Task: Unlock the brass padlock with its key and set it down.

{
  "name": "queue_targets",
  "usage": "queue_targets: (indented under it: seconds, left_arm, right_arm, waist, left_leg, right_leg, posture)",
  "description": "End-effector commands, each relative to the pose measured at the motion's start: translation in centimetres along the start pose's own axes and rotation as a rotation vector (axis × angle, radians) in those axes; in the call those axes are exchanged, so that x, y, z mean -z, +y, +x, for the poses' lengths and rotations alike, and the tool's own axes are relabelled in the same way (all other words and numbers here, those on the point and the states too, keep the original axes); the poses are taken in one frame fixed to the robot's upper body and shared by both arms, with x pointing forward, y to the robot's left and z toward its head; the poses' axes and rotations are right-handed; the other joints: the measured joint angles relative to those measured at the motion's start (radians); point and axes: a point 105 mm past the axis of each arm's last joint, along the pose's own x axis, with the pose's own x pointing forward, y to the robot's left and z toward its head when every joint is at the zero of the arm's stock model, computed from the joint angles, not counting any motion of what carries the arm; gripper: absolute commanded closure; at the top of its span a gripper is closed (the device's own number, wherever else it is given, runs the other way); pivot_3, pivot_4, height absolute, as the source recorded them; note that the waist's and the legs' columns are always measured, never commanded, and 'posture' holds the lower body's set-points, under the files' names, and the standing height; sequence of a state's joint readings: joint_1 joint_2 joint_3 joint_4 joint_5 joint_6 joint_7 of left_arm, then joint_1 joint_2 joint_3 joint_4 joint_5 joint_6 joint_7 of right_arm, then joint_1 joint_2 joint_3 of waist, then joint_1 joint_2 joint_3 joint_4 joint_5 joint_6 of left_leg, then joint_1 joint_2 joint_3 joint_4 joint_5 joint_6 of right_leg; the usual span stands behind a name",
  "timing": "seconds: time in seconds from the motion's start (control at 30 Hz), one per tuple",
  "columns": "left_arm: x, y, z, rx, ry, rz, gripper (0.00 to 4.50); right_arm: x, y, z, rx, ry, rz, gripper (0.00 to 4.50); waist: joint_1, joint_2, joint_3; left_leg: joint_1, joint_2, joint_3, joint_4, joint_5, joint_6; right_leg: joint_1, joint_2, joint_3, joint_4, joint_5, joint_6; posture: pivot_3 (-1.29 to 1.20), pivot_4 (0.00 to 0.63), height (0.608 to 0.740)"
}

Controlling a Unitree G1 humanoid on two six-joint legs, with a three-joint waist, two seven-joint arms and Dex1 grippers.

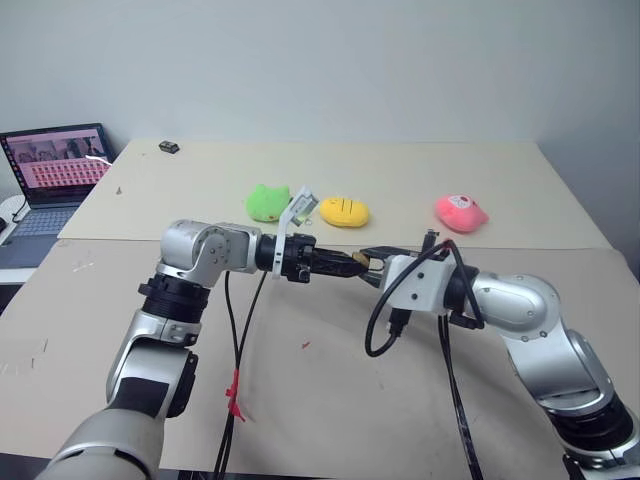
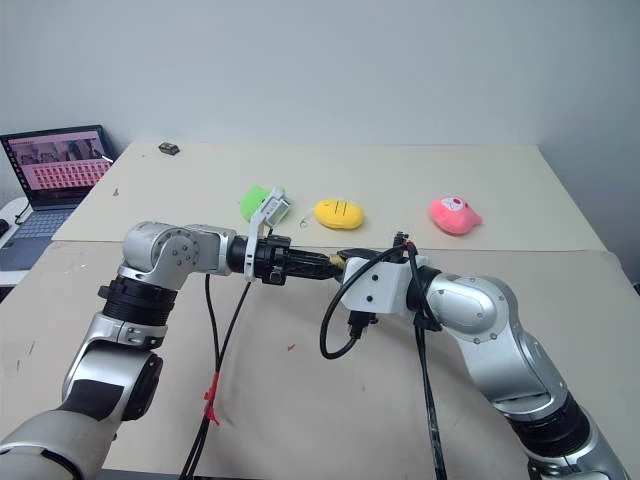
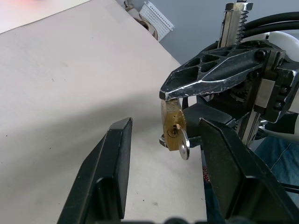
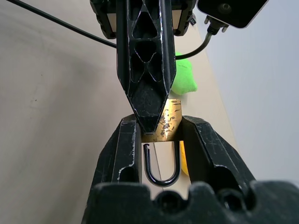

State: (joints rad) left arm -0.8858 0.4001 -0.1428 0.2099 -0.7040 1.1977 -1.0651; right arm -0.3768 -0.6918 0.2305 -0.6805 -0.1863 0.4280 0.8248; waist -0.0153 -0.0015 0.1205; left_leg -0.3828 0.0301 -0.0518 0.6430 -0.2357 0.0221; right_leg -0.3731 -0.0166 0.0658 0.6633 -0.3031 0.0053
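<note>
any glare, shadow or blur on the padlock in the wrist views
Left wrist view: brass padlock is sharp and evenly lit, with a bright glint on the key and a soft shadow on the table behind. Right wrist view: its brass face shows speckled highlights, the shackle reads as a dark silhouette.

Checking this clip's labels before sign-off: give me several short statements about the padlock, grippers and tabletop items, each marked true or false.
1. The right gripper grips the brass padlock by its body. True.
2. The key is lying on the table. False: it sits in the padlock's keyhole, held in the air.
3. The left gripper is clamped on the key. False: its fingers stand apart on either side of the lock.
4. A green plush toy, a yellow plush toy and a pink plush toy lie on the table. True.
5. The laptop is closed. False: its screen is up and lit.
</note>
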Motion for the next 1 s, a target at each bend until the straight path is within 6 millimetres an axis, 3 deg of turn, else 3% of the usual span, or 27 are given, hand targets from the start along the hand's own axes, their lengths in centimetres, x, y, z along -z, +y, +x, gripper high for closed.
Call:
queue_targets:
  seconds: [0.03, 0.13, 0.27, 0.7, 0.73, 0.8, 0.93, 1.0]
  left_arm:
    - [-1.2, -0.6, -0.1, 0.007, -0.02, 0.057, 2.12]
    - [-1.3, -0.7, -0.1, 0.017, -0.026, 0.046, 2.82]
    - [-1.4, -0.9, 0.0, 0.028, -0.027, 0.045, 4.44]
    - [-1.2, -0.7, 0.1, 0.013, -0.02, 0.043, 4.46]
    - [-1.2, -0.7, 0.0, 0.012, -0.02, 0.044, 4.46]
    - [-1.2, -0.6, 0.0, 0.01, -0.02, 0.046, 4.46]
    - [-1.2, -0.5, -0.2, 0.006, -0.02, 0.047, 4.46]
    - [-1.2, -0.3, -0.3, -0.002, -0.022, 0.048, 4.46]
  right_arm:
    - [-1.6, -0.7, -0.2, 0.046, -0.042, -0.04, 3.57]
    - [-1.5, -0.9, -0.2, 0.049, -0.04, -0.041, 3.57]
    - [-1.4, -1.1, -0.4, 0.051, -0.034, -0.044, 3.57]
    - [-1.1, -1.3, -0.4, 0.053, -0.024, -0.033, 3.57]
    - [-1.2, -1.4, -0.3, 0.055, -0.027, -0.026, 2.78]
    - [-1.1, -1.4, -0.3, 0.058, -0.028, -0.019, 2.35]
    - [-0.6, -1.3, -0.4, 0.053, -0.004, -0.015, 1.02]
    - [-0.1, -1.6, -1.0, 0.057, 0.006, 0.044, 1.02]
  waist:
    - [0.0, 0.001, -0.001]
    - [0.0, 0.009, -0.005]
    - [0.0, 0.01, -0.006]
    - [-0.002, 0.01, -0.006]
    - [-0.002, 0.01, -0.006]
    - [-0.003, 0.01, -0.006]
    - [-0.003, 0.01, -0.006]
    - [-0.001, 0.01, -0.006]
  left_leg:
    - [0.0, 0.0, 0.0, -0.001, 0.0, 0.0]
    - [0.007, -0.001, 0.001, -0.016, 0.004, 0.005]
    - [0.01, 0.002, -0.001, -0.017, 0.003, 0.006]
    - [0.012, 0.004, -0.001, -0.016, 0.004, 0.005]
    - [0.012, 0.004, -0.001, -0.016, 0.004, 0.005]
    - [0.012, 0.004, -0.001, -0.017, 0.004, 0.005]
    - [0.012, 0.004, -0.001, -0.017, 0.004, 0.005]
    - [0.012, 0.004, -0.001, -0.017, 0.004, 0.005]
  right_leg:
    - [0.0, 0.0, 0.0, 0.0, 0.0, 0.0]
    - [0.008, -0.001, 0.0, -0.009, 0.003, 0.005]
    - [0.006, 0.003, 0.0, -0.006, -0.001, 0.001]
    - [0.006, 0.006, 0.002, -0.006, -0.001, 0.001]
    - [0.006, 0.006, 0.002, -0.006, -0.001, 0.001]
    - [0.006, 0.006, 0.002, -0.006, -0.001, 0.001]
    - [0.006, 0.007, 0.002, -0.006, -0.001, 0.001]
    - [0.006, 0.007, 0.002, -0.006, -0.001, 0.001]
  posture:
    - [0.0, 0.15, 0.66]
    - [0.0, 0.15, 0.66]
    - [0.0, 0.15, 0.66]
    - [0.0, 0.15, 0.66]
    - [0.0, 0.15, 0.66]
    - [0.0, 0.15, 0.66]
    - [0.0, 0.15, 0.66]
    - [0.0, 0.15, 0.66]
